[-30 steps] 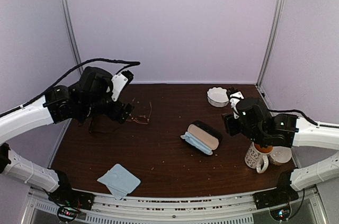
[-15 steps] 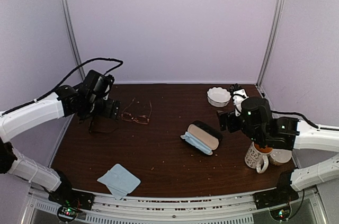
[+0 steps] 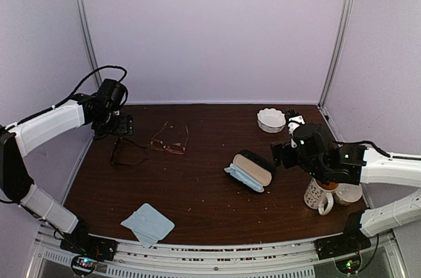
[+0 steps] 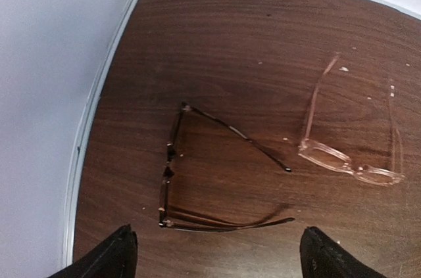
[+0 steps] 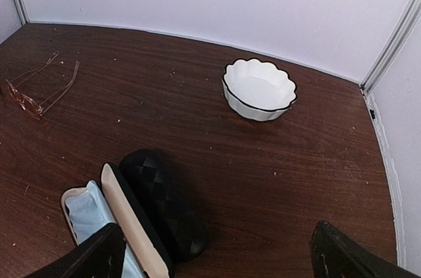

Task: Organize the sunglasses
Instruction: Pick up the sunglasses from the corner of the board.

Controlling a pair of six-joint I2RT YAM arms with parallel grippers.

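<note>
Two pairs lay unfolded at the table's ten o'clock, the black-framed sunglasses with the copper-framed sunglasses just beside them at three o'clock. The left gripper hung near them, fingers spread wide. The right gripper, likewise apart, hung by the open glasses case.

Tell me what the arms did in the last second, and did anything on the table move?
The left end effector pulled back from above the black-framed sunglasses and the copper-framed sunglasses toward the far left corner, open and empty. The right end effector barely shifted, near the open case. Both pairs lay untouched; the cloth, bowl and mug stayed put.
</note>
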